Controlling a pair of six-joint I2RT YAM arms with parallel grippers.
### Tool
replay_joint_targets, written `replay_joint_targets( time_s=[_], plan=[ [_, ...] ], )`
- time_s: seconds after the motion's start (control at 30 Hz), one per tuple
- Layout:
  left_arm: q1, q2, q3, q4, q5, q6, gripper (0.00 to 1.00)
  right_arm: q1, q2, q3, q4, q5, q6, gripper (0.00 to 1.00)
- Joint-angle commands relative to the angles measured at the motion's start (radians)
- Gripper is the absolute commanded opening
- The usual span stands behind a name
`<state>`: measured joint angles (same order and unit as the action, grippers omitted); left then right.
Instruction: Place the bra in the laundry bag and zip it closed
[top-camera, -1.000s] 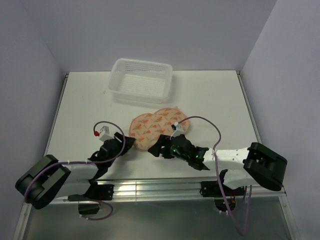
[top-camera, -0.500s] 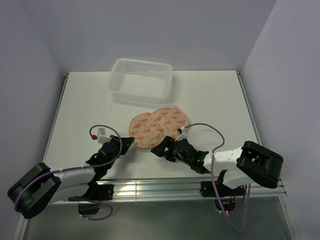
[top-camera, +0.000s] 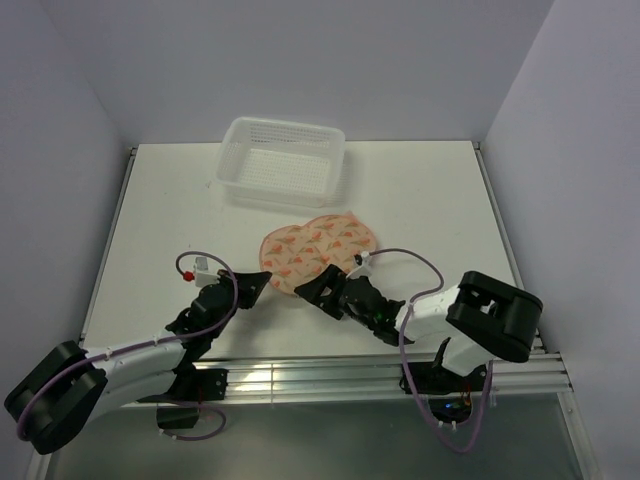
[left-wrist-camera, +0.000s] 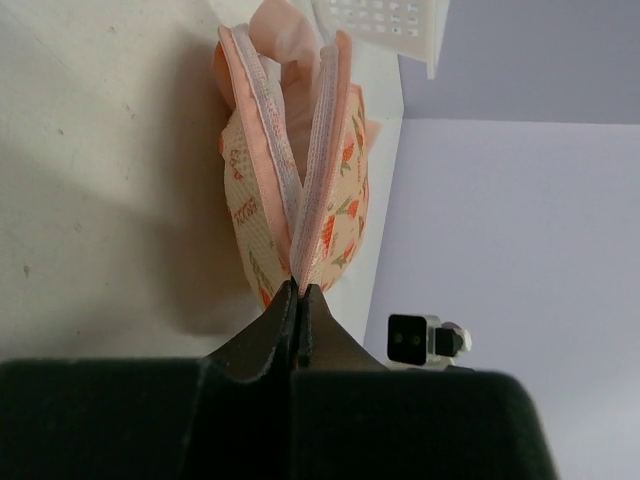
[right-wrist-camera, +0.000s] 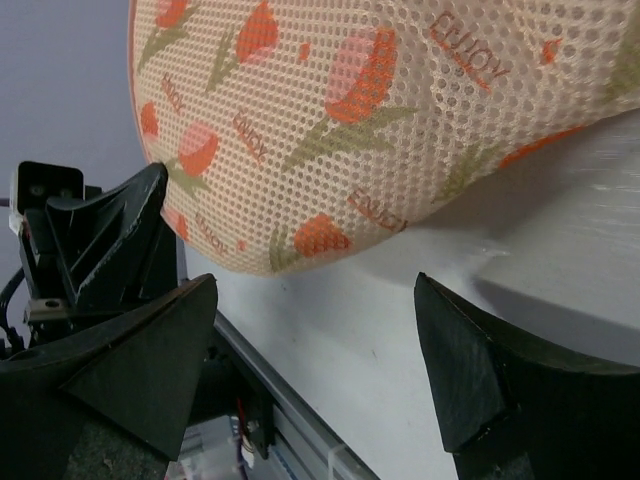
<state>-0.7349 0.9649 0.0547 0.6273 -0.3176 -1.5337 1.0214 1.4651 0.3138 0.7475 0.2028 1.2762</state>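
Since a second ago the left gripper (left-wrist-camera: 298, 300) has gone from half open to fully closed. It now pinches the near-left tip of the peanut-shaped, padded peach mesh laundry bag (top-camera: 318, 243) with the orange flower print, right where the two zipper edges meet. The left arm has also risen higher over the white table (top-camera: 430, 200). The right gripper (right-wrist-camera: 315, 290) has stayed by the bag's near edge. Its jaws are spread wide and hold nothing; the bag bulges just beyond the fingertips, and I can't tell if they touch it.

My read: left is anchoring the end of the zip while right lines up to find the slider. So this is the zipping stage, with the zip not closed yet. I can't locate the slider in any view.

Bag state: it lies, near-left tip lifted, at the table's front middle, between both grippers and just in front of the white plastic mesh basket (top-camera: 283, 124). From above it looks shut, but the left wrist view says otherwise. The two halves gape, with pale zipper tape (left-wrist-camera: 268, 150) exposed on both rims. Soft pale pink fabric (left-wrist-camera: 288, 40) shows in the gap at the far end. That could be the small pale pink bra or just the lining. No bra shows loose anywhere in the top view, so it's likely inside.
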Motion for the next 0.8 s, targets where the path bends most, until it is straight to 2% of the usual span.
replay_joint_targets(
  time_s=[0.0, 0.13, 0.27, 0.6, 0.63, 0.67, 0.77],
  plan=[
    [-0.004, 0.001, 0.016, 0.025, 0.038, -0.042, 0.0, 0.0, 0.064, 0.03, 0.144, 0.041, 0.08, 0.86],
    [-0.006, -0.006, 0.014, 0.019, 0.058, -0.054, 0.0, -0.003, 0.133, 0.008, 0.237, 0.041, 0.132, 0.81],
    [-0.004, -0.035, 0.013, -0.018, 0.066, -0.051, 0.0, -0.024, 0.14, 0.007, 0.254, 0.059, 0.123, 0.7],
    [-0.004, -0.114, 0.019, -0.138, 0.066, -0.025, 0.0, -0.061, 0.188, 0.018, 0.3, 0.089, 0.074, 0.67],
    [-0.006, -0.111, 0.02, -0.138, 0.066, -0.023, 0.0, -0.063, 0.193, 0.013, 0.315, 0.086, 0.075, 0.63],
    [-0.006, -0.109, 0.023, -0.141, 0.064, -0.02, 0.0, -0.066, 0.198, 0.008, 0.344, 0.081, 0.074, 0.49],
    [-0.004, -0.098, 0.046, -0.201, 0.037, 0.013, 0.0, -0.066, 0.189, -0.01, 0.363, 0.083, 0.068, 0.41]
  ],
)
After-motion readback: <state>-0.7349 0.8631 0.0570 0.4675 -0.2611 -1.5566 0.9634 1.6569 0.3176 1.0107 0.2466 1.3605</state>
